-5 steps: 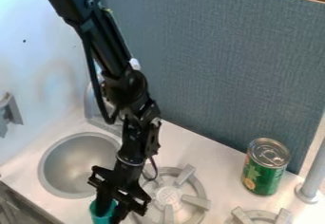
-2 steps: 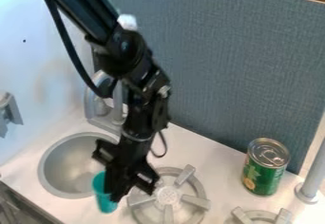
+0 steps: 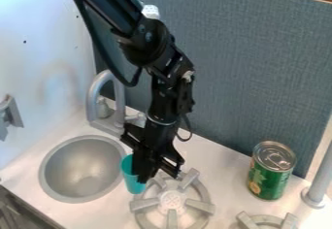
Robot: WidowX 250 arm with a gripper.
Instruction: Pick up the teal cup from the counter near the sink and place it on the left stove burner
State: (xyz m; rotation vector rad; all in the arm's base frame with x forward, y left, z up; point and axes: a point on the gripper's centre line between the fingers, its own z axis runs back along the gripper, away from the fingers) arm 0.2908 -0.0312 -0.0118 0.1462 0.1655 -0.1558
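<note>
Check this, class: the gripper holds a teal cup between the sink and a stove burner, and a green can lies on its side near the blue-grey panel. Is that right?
Not quite: the camera view shows the green can standing upright near the blue-grey panel. The gripper does hold a teal cup between the sink and a stove burner.

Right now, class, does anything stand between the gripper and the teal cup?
Nothing visible does: the gripper holds the teal cup, with the sink to one side and a burner to the other.
</note>
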